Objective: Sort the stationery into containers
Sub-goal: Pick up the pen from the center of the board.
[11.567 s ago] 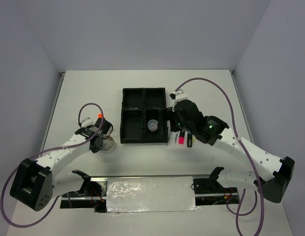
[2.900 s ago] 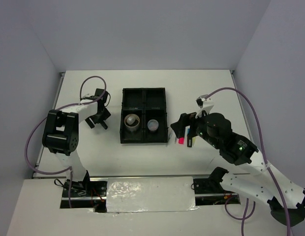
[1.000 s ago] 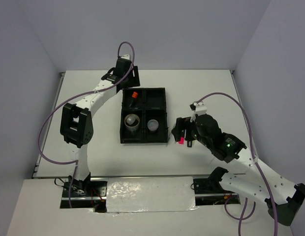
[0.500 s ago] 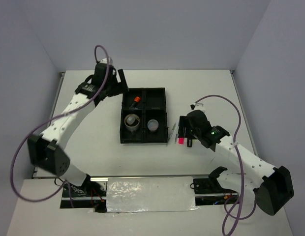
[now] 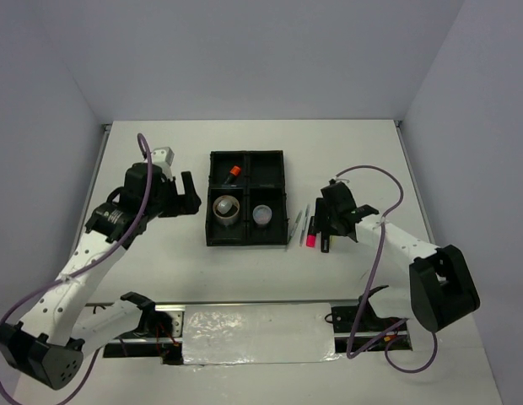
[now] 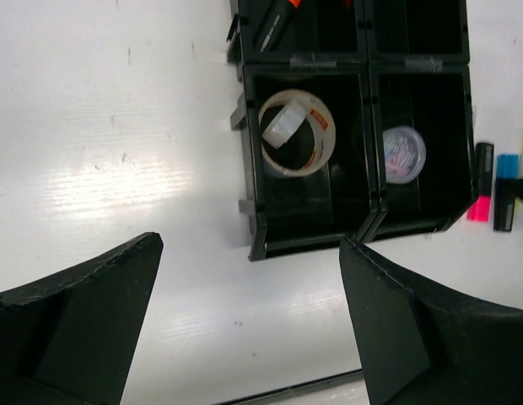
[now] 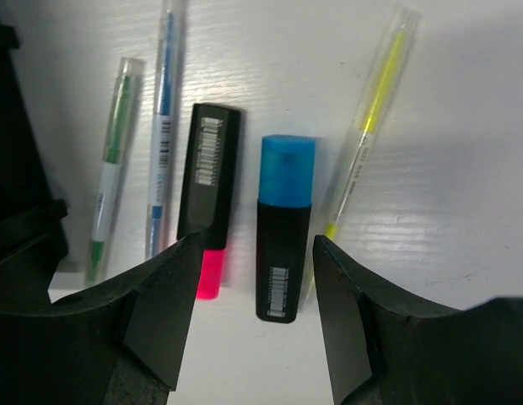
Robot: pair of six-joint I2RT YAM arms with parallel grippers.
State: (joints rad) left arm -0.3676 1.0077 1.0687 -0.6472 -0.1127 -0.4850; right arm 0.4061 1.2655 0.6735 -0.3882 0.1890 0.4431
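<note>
The black four-compartment tray (image 5: 245, 243) holds the orange-capped stick (image 5: 233, 171) at far left, the grey tape ring (image 6: 297, 133) at near left and the round clear tub (image 6: 403, 154) at near right. My left gripper (image 5: 184, 192) hangs open and empty just left of the tray. Right of the tray, two clear-barrelled pens (image 7: 163, 126), the pink highlighter (image 7: 209, 194), the blue highlighter (image 7: 283, 228) and the thin yellow pen (image 7: 371, 143) lie side by side. My right gripper (image 7: 257, 245) is low over them. Its jaws straddle the blue highlighter with a gap on each side.
White table all round; the far-right tray compartment (image 5: 266, 169) shows nothing inside. The pink highlighter's tip lies under my right gripper's left finger (image 7: 160, 312). The arm bases and a foil-covered strip (image 5: 257, 333) line the near edge.
My left arm swung back from behind the tray to its left side, jaws wide, leaving the orange-capped stick in the tray. My right gripper dropped over the highlighters and its jaws narrowed.
</note>
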